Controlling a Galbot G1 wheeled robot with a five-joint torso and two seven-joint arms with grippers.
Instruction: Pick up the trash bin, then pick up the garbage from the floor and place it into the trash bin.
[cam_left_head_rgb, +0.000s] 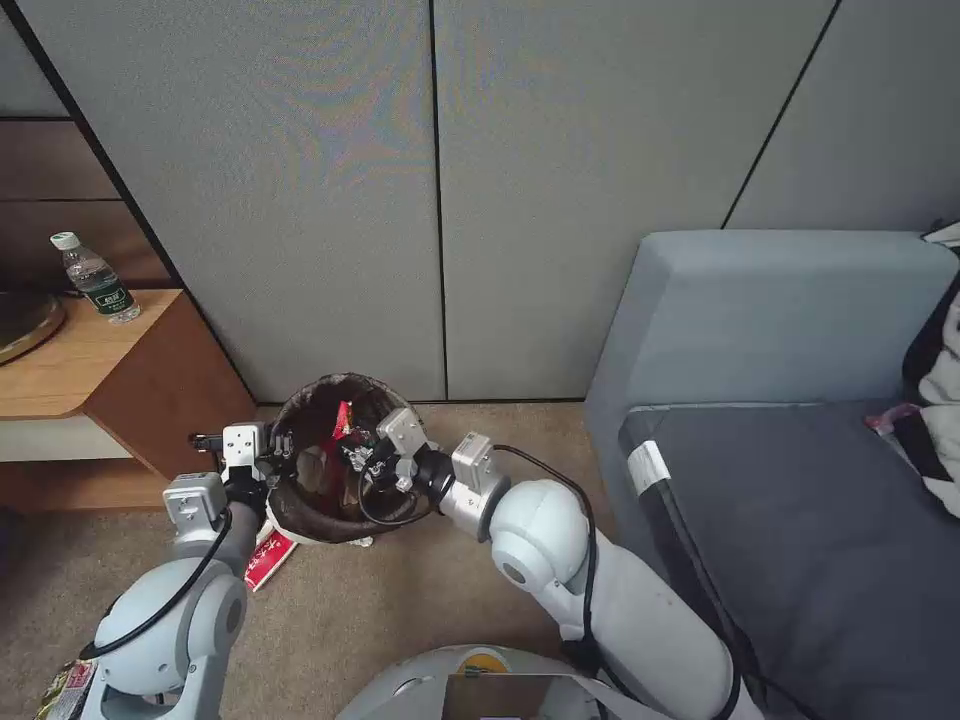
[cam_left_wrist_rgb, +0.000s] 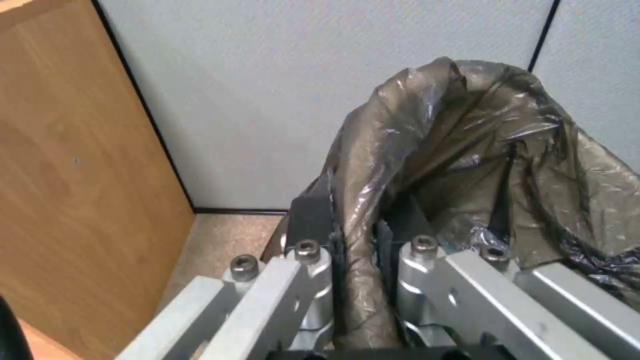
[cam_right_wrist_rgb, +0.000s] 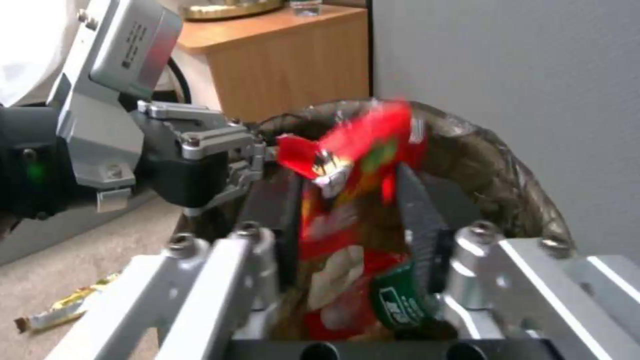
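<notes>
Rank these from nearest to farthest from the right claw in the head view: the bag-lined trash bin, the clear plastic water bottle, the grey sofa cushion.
1. Bag-lined white trash bin: the right claw is over its opening.
2. Clear plastic water bottle: on the wooden cabinet, robot's left.
3. Grey sofa cushion: robot's right; its near edge rivals the bottle, so too close to call.

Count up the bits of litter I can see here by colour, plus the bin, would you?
Red packets: 2, one in the right gripper over the trash bin, one on the carpet beside it
Yellow wrappers: 1, on the carpet
Trash bins: 1, rim held by the left gripper
Total: 4
</notes>
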